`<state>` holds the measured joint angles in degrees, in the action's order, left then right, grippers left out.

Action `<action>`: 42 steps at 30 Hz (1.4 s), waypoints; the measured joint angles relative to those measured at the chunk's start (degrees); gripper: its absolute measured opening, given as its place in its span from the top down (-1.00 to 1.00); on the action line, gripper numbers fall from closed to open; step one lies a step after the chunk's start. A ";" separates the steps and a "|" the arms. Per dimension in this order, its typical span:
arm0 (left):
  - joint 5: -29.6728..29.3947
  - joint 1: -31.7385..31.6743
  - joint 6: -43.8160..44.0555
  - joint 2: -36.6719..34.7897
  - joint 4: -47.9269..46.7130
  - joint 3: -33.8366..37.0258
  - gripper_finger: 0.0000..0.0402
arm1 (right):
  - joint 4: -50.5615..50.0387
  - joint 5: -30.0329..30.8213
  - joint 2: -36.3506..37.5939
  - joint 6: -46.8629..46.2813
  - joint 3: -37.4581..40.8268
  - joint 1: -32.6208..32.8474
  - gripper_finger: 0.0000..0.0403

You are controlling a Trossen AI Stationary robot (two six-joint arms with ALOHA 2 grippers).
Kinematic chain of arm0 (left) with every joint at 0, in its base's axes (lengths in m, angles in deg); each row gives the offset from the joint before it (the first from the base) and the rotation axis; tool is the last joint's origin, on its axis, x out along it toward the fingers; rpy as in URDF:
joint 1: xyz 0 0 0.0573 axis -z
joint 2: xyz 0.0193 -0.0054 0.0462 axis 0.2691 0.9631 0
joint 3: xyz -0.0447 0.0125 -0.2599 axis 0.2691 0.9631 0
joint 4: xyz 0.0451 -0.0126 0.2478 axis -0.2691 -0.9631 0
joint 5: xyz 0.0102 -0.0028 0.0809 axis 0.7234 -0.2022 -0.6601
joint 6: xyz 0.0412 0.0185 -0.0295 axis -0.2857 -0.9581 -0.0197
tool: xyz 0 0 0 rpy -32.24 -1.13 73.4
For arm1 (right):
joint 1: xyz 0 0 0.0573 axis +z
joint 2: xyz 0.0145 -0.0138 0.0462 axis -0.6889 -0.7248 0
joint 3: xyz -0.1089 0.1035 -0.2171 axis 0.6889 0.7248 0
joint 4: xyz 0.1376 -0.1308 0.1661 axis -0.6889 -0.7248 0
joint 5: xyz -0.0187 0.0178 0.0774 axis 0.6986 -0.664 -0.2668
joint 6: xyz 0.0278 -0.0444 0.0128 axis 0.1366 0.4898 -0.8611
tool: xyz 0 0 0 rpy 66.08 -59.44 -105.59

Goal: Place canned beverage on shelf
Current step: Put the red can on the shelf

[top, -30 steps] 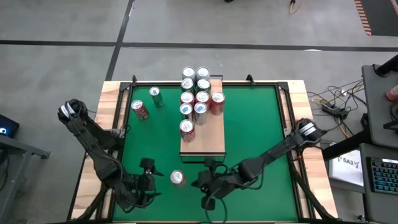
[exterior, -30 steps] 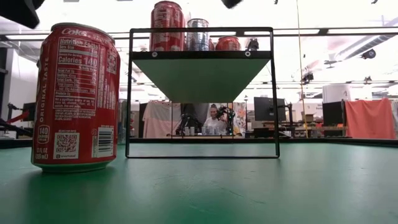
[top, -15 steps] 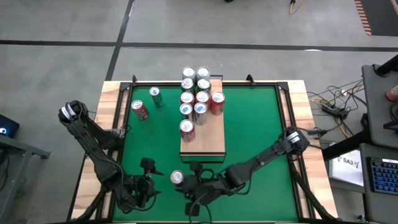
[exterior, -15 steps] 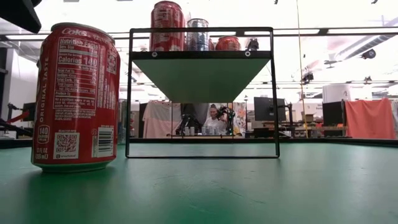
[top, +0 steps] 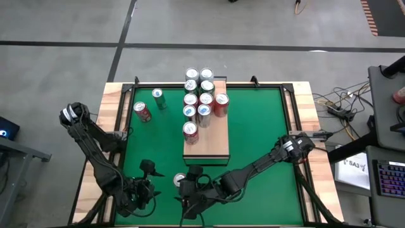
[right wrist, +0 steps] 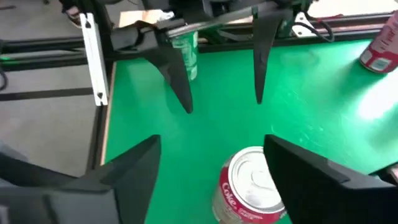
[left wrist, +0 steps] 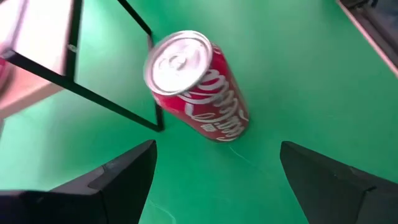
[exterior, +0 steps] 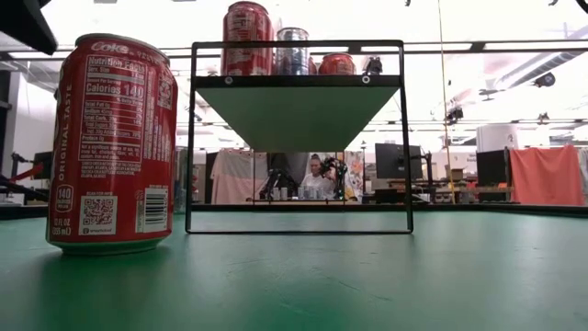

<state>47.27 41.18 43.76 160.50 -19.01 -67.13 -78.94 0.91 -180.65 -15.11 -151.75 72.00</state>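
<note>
The shelf stands mid-table on the mat, with nine cans crowded on its far half and one can alone nearer its middle. Left of the shelf, toward the far left corner, two cans stand on the mat. Just off the shelf's near left corner stands a single can, with the left gripper close on its left and the right gripper right beside it on the near right.
</note>
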 joint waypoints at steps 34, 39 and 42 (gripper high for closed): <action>-7.75 -1.30 -3.97 0.39 19.13 10.86 -0.62 | -15.36 4.75 -3.42 -18.52 1.80 1.06 -0.36; -7.72 -1.57 -5.76 0.39 28.23 13.83 -0.62 | -13.21 5.04 -3.42 -18.33 3.88 1.18 -0.37; -7.74 -1.74 -5.66 0.39 31.24 15.00 -0.62 | -11.83 5.03 -3.42 -17.57 4.67 1.26 -0.36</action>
<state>39.53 39.44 38.10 160.90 12.23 -52.13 -90.77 5.93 -184.07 -32.68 -147.08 73.26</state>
